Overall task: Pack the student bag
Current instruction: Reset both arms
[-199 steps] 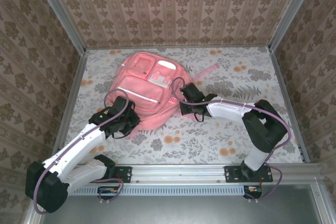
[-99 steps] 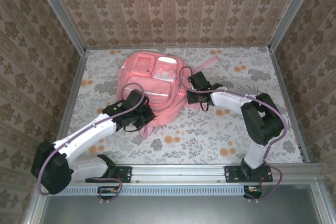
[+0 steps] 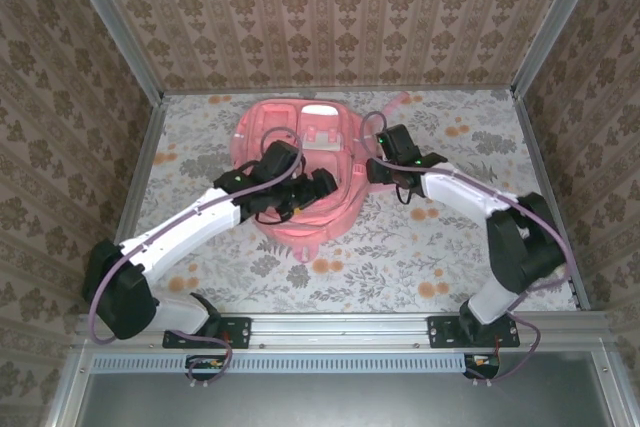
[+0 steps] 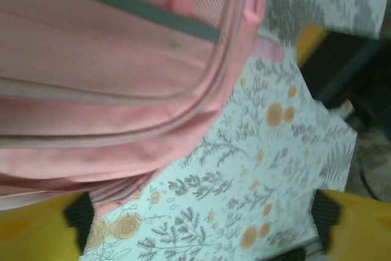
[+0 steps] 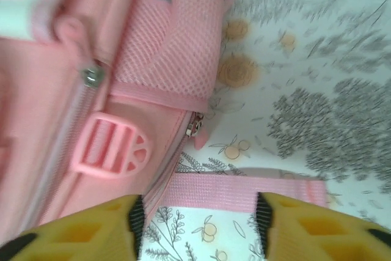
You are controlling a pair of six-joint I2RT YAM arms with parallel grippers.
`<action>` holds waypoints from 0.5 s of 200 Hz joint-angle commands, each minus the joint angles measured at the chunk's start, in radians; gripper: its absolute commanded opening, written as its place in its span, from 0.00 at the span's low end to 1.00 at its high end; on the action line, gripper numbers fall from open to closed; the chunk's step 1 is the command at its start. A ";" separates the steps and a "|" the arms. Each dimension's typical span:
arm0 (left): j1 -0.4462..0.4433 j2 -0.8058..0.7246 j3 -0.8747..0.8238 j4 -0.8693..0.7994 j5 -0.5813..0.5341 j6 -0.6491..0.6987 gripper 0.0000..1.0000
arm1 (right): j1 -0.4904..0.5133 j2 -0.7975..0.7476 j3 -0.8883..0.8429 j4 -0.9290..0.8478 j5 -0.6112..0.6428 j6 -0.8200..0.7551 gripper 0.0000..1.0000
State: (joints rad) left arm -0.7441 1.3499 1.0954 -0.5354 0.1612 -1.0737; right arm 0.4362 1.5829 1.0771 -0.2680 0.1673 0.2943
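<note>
Top view, student bag (image 3: pixel 262 127): big and pink, flat on the flowery tabletop (image 3: pixel 450 247), toward the back, about in the middle.
Top view, left fingers (image 3: pixel 318 185): over the front of the bag, near its middle.
Top view, right fingers (image 3: pixel 376 167): at the bag's right edge.
Left wrist view, student bag (image 4: pixel 122 59): across the top and left, pink with a greyish stripe, its edge down on the tabletop (image 4: pixel 263 169).
Left wrist view, left fingers (image 4: pixel 36 230): yellow, wide apart, one in each bottom corner, holding nothing.
Left wrist view, dark shape (image 4: pixel 348 71): blurry, on the right; maybe the other arm, hard to tell.
Right wrist view, student bag (image 5: pixel 61 120): on the left, with a mesh pocket (image 5: pixel 165 53) and a round pink buckle (image 5: pixel 110 145).
Right wrist view, strap (image 5: pixel 244 191): pink, flat on the tabletop (image 5: pixel 317 90), running across in front of the gap.
Right wrist view, right fingers (image 5: pixel 79 230): yellow, apart, clamped on nothing.
</note>
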 commanded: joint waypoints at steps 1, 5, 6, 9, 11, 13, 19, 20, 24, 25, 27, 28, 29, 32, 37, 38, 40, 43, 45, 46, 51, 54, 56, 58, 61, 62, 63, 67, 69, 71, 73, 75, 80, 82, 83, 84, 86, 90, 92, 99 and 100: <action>0.101 -0.055 0.055 -0.155 -0.055 0.185 1.00 | -0.012 -0.175 -0.075 -0.016 0.083 0.010 0.64; 0.126 -0.062 0.065 -0.179 -0.069 0.215 1.00 | -0.014 -0.212 -0.094 -0.009 0.092 0.009 0.67; 0.130 -0.064 0.067 -0.186 -0.072 0.222 1.00 | -0.015 -0.224 -0.098 -0.006 0.094 0.008 0.68; 0.155 -0.069 0.072 -0.204 -0.088 0.242 1.00 | -0.019 -0.247 -0.113 -0.001 0.102 0.007 0.70; 0.168 -0.071 0.075 -0.216 -0.097 0.254 1.00 | -0.021 -0.265 -0.122 0.002 0.106 0.005 0.71; 0.180 -0.075 0.077 -0.226 -0.104 0.268 1.00 | -0.023 -0.279 -0.132 0.006 0.112 0.004 0.73; 0.230 -0.087 0.080 -0.250 -0.134 0.305 1.00 | -0.032 -0.326 -0.160 0.019 0.125 0.000 0.81; 0.239 -0.088 0.081 -0.253 -0.141 0.313 1.00 | -0.033 -0.333 -0.164 0.022 0.127 -0.002 0.82; 0.268 -0.096 0.077 -0.263 -0.162 0.337 1.00 | -0.042 -0.363 -0.184 0.032 0.131 -0.010 0.84; 0.275 -0.097 0.076 -0.264 -0.168 0.343 1.00 | -0.043 -0.368 -0.189 0.034 0.132 -0.012 0.85; 0.296 -0.103 0.074 -0.268 -0.177 0.351 1.00 | -0.046 -0.385 -0.201 0.038 0.134 -0.017 0.86; 0.310 -0.105 0.073 -0.269 -0.183 0.357 1.00 | -0.048 -0.391 -0.205 0.040 0.136 -0.019 0.86; 0.320 -0.107 0.071 -0.269 -0.188 0.359 1.00 | -0.050 -0.397 -0.211 0.044 0.138 -0.021 0.87; 0.345 -0.113 0.065 -0.269 -0.204 0.376 1.00 | -0.053 -0.417 -0.224 0.051 0.147 -0.027 0.90; 0.383 -0.126 0.050 -0.262 -0.227 0.403 1.00 | -0.059 -0.448 -0.247 0.060 0.172 -0.033 0.95; 0.386 -0.129 0.047 -0.259 -0.232 0.409 1.00 | -0.059 -0.455 -0.251 0.061 0.176 -0.034 0.96; 0.402 -0.134 0.040 -0.253 -0.241 0.419 1.00 | -0.061 -0.466 -0.258 0.063 0.191 -0.037 0.98; 0.423 -0.141 0.030 -0.241 -0.251 0.436 1.00 | -0.064 -0.476 -0.271 0.068 0.218 -0.039 0.99; 0.437 -0.146 0.023 -0.234 -0.265 0.446 1.00 | -0.067 -0.493 -0.279 0.070 0.224 -0.042 0.99; 0.443 -0.149 0.018 -0.230 -0.272 0.450 1.00 | -0.067 -0.493 -0.284 0.073 0.236 -0.042 1.00; 0.472 -0.161 0.002 -0.207 -0.305 0.470 1.00 | -0.073 -0.519 -0.302 0.079 0.265 -0.048 0.99; 0.490 -0.170 -0.015 -0.189 -0.326 0.490 1.00 | -0.077 -0.533 -0.314 0.085 0.280 -0.053 1.00; 0.500 -0.176 -0.024 -0.175 -0.340 0.502 1.00 | -0.081 -0.543 -0.321 0.091 0.289 -0.058 1.00; 0.509 -0.182 -0.036 -0.159 -0.348 0.510 1.00 | -0.084 -0.550 -0.330 0.095 0.297 -0.062 1.00; 0.522 -0.191 -0.054 -0.133 -0.373 0.531 1.00 | -0.090 -0.562 -0.342 0.103 0.309 -0.069 1.00; 0.524 -0.194 -0.060 -0.123 -0.380 0.536 1.00 | -0.090 -0.565 -0.348 0.106 0.315 -0.071 0.99; 0.528 -0.197 -0.066 -0.114 -0.386 0.547 1.00 | -0.093 -0.569 -0.350 0.108 0.321 -0.075 0.99; 0.541 -0.208 -0.094 -0.072 -0.417 0.582 1.00 | -0.101 -0.582 -0.366 0.120 0.339 -0.083 0.99; 0.546 -0.215 -0.108 -0.045 -0.435 0.598 1.00 | -0.105 -0.590 -0.374 0.126 0.344 -0.087 1.00; 0.549 -0.220 -0.123 -0.020 -0.452 0.613 1.00 | -0.109 -0.593 -0.382 0.132 0.357 -0.090 0.99; 0.552 -0.224 -0.140 0.005 -0.464 0.632 1.00 | -0.113 -0.597 -0.391 0.139 0.364 -0.096 1.00; 0.556 -0.229 -0.165 0.035 -0.487 0.641 1.00 | -0.116 -0.602 -0.398 0.146 0.371 -0.099 1.00; 0.562 -0.237 -0.206 0.106 -0.531 0.684 1.00 | -0.129 -0.609 -0.419 0.169 0.384 -0.114 1.00; 0.567 -0.239 -0.221 0.125 -0.547 0.705 1.00 | -0.133 -0.611 -0.429 0.180 0.386 -0.120 0.99; 0.568 -0.239 -0.229 0.135 -0.552 0.714 1.00 | -0.134 -0.612 -0.433 0.185 0.387 -0.123 1.00; 0.569 -0.239 -0.236 0.152 -0.562 0.721 1.00 | -0.137 -0.614 -0.438 0.190 0.388 -0.127 1.00; 0.574 -0.239 -0.250 0.180 -0.577 0.734 1.00 | -0.140 -0.615 -0.449 0.205 0.391 -0.135 1.00; 0.584 -0.235 -0.274 0.219 -0.599 0.765 1.00 | -0.149 -0.616 -0.472 0.239 0.395 -0.155 0.99; 0.590 -0.233 -0.282 0.242 -0.605 0.776 1.00 | -0.152 -0.615 -0.482 0.257 0.397 -0.164 1.00; 0.611 -0.214 -0.304 0.285 -0.616 0.812 1.00 | -0.165 -0.609 -0.522 0.321 0.402 -0.204 1.00; 0.614 -0.211 -0.307 0.289 -0.616 0.816 1.00 | -0.165 -0.608 -0.526 0.331 0.401 -0.210 1.00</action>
State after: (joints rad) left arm -0.1741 1.1122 0.8898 -0.4953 -0.2646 -0.5037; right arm 0.3065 0.9787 0.6537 -0.1146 0.4606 0.2031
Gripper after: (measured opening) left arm 0.999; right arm 0.995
